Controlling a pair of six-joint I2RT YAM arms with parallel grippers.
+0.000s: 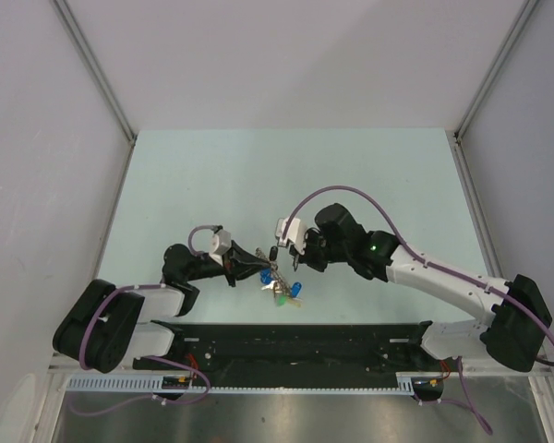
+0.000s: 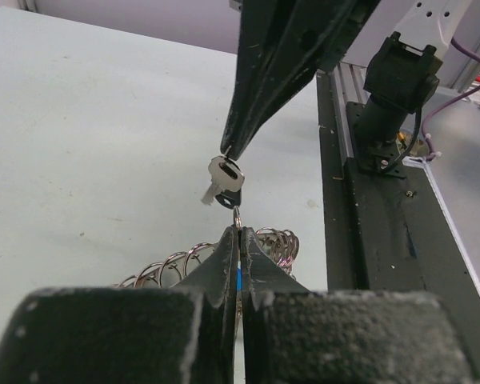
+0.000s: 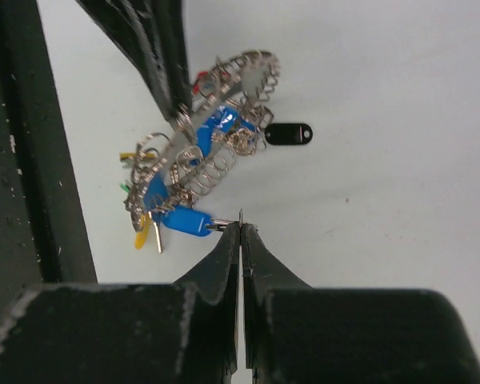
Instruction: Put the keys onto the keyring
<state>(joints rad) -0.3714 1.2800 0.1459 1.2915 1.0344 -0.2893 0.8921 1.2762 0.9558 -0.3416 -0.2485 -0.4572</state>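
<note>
The keyring (image 3: 249,70) is a thin silver wire ring carrying small coiled rings and keys (image 3: 189,221) with blue, red, yellow and green heads. My left gripper (image 2: 238,232) is shut on the ring's wire, holding the bunch (image 1: 279,286) well above the table. In the left wrist view my right gripper's fingers (image 2: 252,104) come down from above. They pinch a small silver key (image 2: 224,173) right over the left jaws. My right gripper (image 3: 241,227) is shut, with that key's thin edge showing at its tips. A black key head (image 3: 288,134) sits beside the bunch.
The pale green table (image 1: 286,175) stretches behind the grippers. A black rail (image 1: 295,343) runs along the near edge. Grey walls close in both sides. The right arm's base (image 2: 392,80) stands on the rail.
</note>
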